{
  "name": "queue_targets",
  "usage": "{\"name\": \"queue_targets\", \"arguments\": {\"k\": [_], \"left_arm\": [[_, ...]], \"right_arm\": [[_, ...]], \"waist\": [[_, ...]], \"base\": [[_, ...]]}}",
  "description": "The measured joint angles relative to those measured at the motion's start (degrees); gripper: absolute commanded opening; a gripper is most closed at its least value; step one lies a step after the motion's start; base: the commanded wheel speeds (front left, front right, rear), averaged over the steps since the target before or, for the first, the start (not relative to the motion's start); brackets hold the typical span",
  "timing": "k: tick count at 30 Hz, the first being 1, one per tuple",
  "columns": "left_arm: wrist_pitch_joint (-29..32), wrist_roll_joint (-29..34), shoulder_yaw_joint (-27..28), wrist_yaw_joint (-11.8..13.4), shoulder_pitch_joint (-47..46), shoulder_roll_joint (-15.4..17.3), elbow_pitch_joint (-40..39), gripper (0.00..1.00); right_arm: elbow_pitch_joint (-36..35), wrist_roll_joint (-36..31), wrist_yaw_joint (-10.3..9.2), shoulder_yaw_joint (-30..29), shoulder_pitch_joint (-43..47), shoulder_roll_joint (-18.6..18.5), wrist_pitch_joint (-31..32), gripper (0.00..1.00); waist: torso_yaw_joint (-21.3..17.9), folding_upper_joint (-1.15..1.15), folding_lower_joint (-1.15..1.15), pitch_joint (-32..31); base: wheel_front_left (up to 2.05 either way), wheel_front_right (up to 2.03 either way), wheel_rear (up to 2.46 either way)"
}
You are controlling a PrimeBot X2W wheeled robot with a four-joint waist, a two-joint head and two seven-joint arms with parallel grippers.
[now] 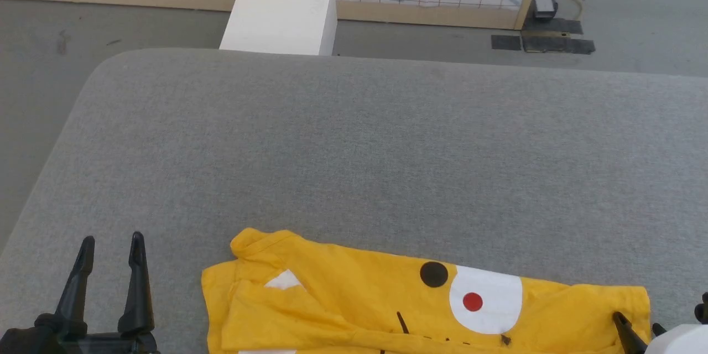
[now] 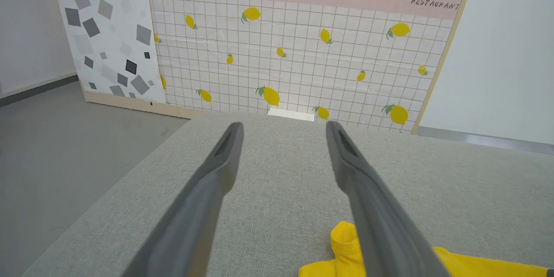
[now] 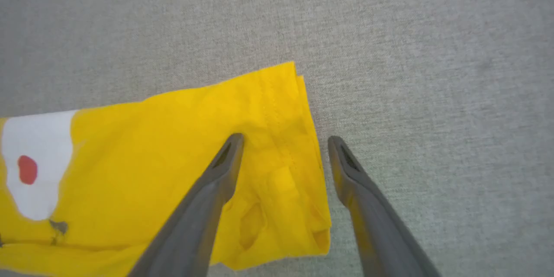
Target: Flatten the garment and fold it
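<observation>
The garment (image 1: pixel 354 298) is a bright yellow T-shirt with a white patch, a red dot and black marks, lying partly folded on the grey cushion (image 1: pixel 354 149) near its front edge. My left gripper (image 1: pixel 112 243) stands open to the left of the shirt, apart from it; in the left wrist view the left gripper (image 2: pixel 283 130) points across the cushion with a yellow corner of the garment (image 2: pixel 344 246) by its right finger. My right gripper (image 3: pixel 285 140) hangs open over the right edge of the garment (image 3: pixel 173 147), one finger above cloth, the other above bare cushion.
A white box (image 1: pixel 282 11) stands on the floor beyond the cushion's far edge. Behind it runs a tiled panel with lemon prints (image 2: pixel 303 60). Grey floor (image 1: pixel 33 66) lies to the left of the cushion. Dark mats (image 1: pixel 545 41) lie on the floor at the far right.
</observation>
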Motion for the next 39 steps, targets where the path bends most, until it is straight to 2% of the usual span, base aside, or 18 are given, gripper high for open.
{"name": "queue_targets", "arguments": {"k": [7, 9, 10, 23, 33, 35, 39], "left_arm": [[0.0, 0.6, -0.2, -1.4, -0.3, -0.6, 1.1, 1.00], [0.0, 0.6, -0.3, -1.5, -0.5, -0.8, 1.3, 1.00], [0.0, 0.6, -0.3, -1.7, -0.6, -0.8, 1.4, 1.00], [0.0, 0.4, -0.6, -1.9, -1.1, -1.6, 2.2, 1.00], [0.0, 0.2, -1.5, -1.9, -1.3, -1.6, 2.8, 1.00], [0.0, 0.1, -1.8, -1.9, -1.3, -1.5, 2.9, 1.00], [0.0, -0.1, -2.0, -1.9, -1.3, -1.4, 3.1, 1.00]], "right_arm": [[4.5, -0.1, 0.00, -0.6, -1.8, -0.4, -0.1, 1.00], [4.8, 0.3, 0.00, -0.6, -2.2, -0.6, 0.8, 0.40], [4.9, 0.8, 0.00, -0.7, -2.5, -0.6, 1.2, 0.00], [2.1, -0.3, 0.03, -2.2, -4.3, -0.9, 3.4, 0.00], [-0.4, -5.4, 0.02, -11.4, -7.2, -6.3, 3.4, 0.00], [-0.9, -6.4, 0.02, -15.1, -7.2, -7.9, 4.4, 0.00], [-2.5, -7.8, 0.02, -18.6, -7.2, -9.1, 5.8, 0.00]], "waist": [[1.5, 0.00, 0.00, 1.0], [1.7, 0.00, 0.00, 1.2], [1.7, 0.00, 0.00, 1.3], [0.3, 0.00, 0.00, 1.2], [-0.8, 0.00, 0.00, 1.0], [-0.9, 0.00, 0.00, 1.0], [-0.9, 0.00, 0.01, 0.7]], "base": [[0.00, 0.00, 0.00], [0.00, 0.00, 0.00], [0.00, 0.00, 0.00], [0.00, 0.00, 0.00], [0.00, 0.00, 0.00], [0.00, 0.00, 0.00], [0.00, 0.00, 0.00]]}}
